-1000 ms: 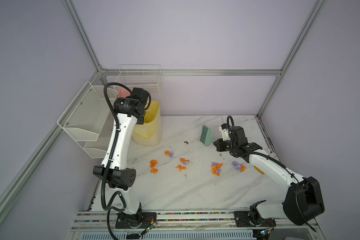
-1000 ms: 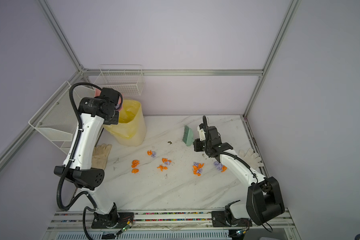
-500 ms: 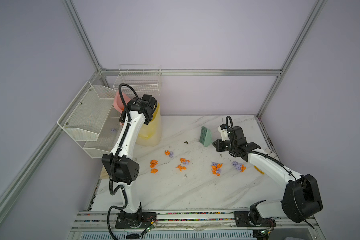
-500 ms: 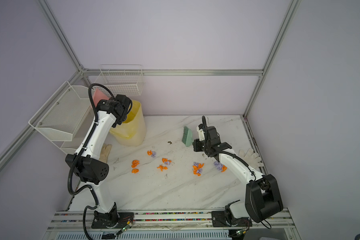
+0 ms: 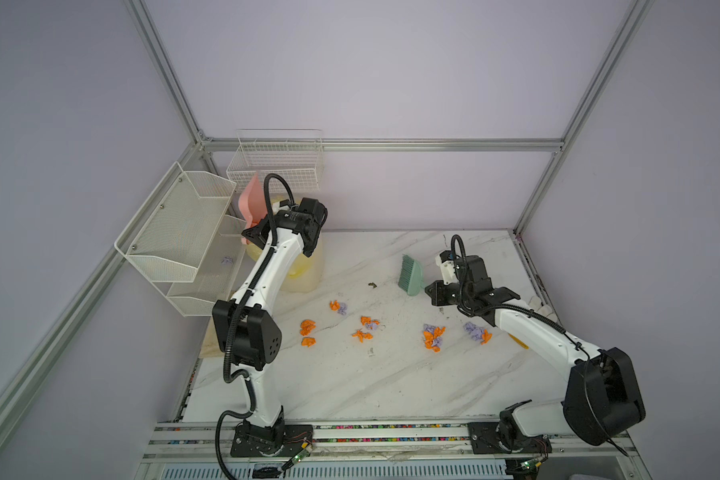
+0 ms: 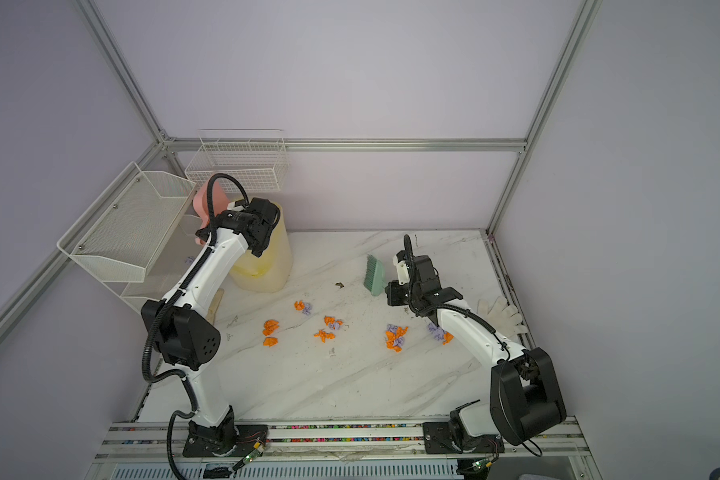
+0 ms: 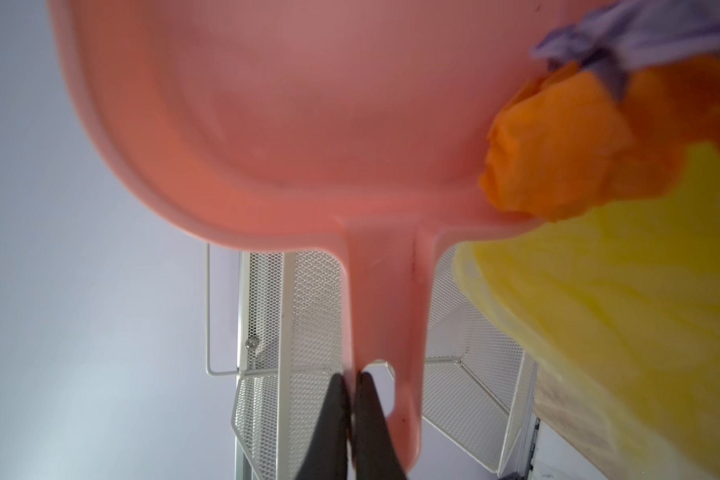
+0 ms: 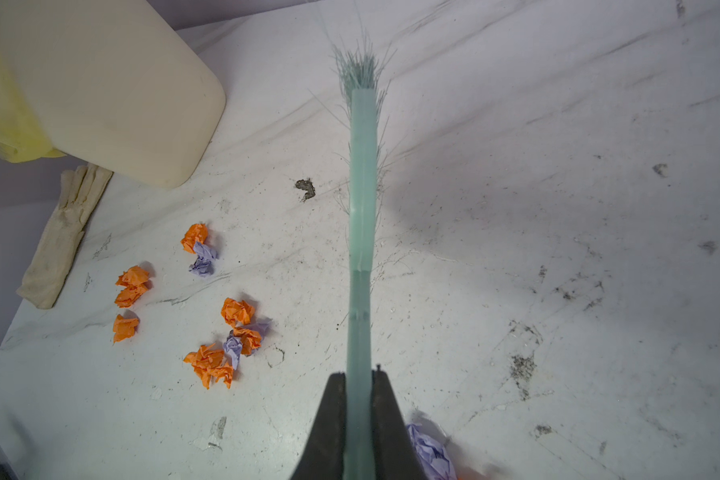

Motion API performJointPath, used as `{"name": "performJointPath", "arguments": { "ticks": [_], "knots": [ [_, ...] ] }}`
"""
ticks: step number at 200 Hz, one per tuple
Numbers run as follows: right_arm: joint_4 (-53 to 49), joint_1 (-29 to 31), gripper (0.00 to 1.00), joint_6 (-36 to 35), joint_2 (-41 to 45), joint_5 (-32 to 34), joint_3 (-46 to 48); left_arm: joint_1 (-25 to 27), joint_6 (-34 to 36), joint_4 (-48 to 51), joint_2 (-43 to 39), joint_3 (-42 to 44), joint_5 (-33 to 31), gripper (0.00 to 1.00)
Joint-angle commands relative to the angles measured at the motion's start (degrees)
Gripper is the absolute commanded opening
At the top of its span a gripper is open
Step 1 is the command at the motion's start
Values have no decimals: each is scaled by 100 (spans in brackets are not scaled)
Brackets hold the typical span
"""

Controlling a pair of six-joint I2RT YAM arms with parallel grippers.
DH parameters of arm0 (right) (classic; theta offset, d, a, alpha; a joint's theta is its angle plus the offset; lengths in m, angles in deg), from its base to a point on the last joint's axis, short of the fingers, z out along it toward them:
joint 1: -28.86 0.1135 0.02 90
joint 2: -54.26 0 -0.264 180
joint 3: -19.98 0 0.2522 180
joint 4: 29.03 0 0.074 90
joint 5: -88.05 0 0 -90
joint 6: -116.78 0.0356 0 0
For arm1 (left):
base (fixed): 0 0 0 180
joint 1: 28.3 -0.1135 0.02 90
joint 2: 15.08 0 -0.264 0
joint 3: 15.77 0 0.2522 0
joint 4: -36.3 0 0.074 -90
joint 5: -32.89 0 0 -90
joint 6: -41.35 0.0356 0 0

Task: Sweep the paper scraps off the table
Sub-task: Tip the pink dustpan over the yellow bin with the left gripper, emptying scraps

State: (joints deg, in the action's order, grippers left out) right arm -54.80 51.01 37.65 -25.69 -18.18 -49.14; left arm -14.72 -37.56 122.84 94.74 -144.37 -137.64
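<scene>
Orange and lilac paper scraps (image 5: 433,336) lie in small clumps across the middle of the marble table (image 5: 350,386) in both top views, and the right wrist view shows several (image 8: 208,365). My left gripper (image 7: 353,382) is shut on the handle of a pink dustpan (image 7: 308,104), held high and tilted by the bin (image 5: 304,266). Orange and lilac scraps (image 7: 558,145) lie at the dustpan's edge. My right gripper (image 8: 359,382) is shut on a green brush (image 8: 362,208), which it holds over the table's back right (image 5: 410,274).
A cream bin lined with a yellow bag (image 6: 262,266) stands at the back left. White wire racks (image 5: 175,232) hang on the left wall, with a lilac wad (image 5: 226,261) in one. A beige glove (image 8: 63,232) lies by the bin and a white glove (image 6: 499,316) at the right edge.
My left gripper has turned, tilting the dustpan where it was, by the racks and the bin. The right arm and brush have barely moved.
</scene>
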Motion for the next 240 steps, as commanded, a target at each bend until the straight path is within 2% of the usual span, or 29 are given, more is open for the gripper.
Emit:
{"name": "performJointPath", "arguments": {
  "ticks": [1,37,80,95,128,156,177,200,219,240],
  "knots": [
    [280,-19,0,-85,87,-80,50,33,495,-576,-233,263,-466,0],
    [357,-22,0,-77,93,-107,103,51,549,-721,-336,196,-378,0],
    [296,-18,0,47,93,-97,70,99,244,-644,-699,-82,223,0],
    [240,-23,0,207,271,5,51,174,-130,-320,-867,-365,707,0],
    [-180,-25,0,679,346,721,-91,385,-1039,543,-1092,-940,2294,0],
    [-1193,-30,0,1007,345,1827,-541,800,-1309,748,-1202,-908,2934,0],
    [-1791,-27,0,1165,456,2525,-738,1157,-1583,877,-1192,-1022,3684,0],
    [-2642,-31,0,1386,423,3231,-1101,1522,-1771,716,-1241,-882,4849,0],
    [-3484,-28,0,1662,318,3969,-1448,1696,-1706,253,-1430,-375,5876,0],
    [-4268,-30,0,2038,220,4495,-1767,1810,-1751,-495,-1726,336,6756,0]
  ]
}}
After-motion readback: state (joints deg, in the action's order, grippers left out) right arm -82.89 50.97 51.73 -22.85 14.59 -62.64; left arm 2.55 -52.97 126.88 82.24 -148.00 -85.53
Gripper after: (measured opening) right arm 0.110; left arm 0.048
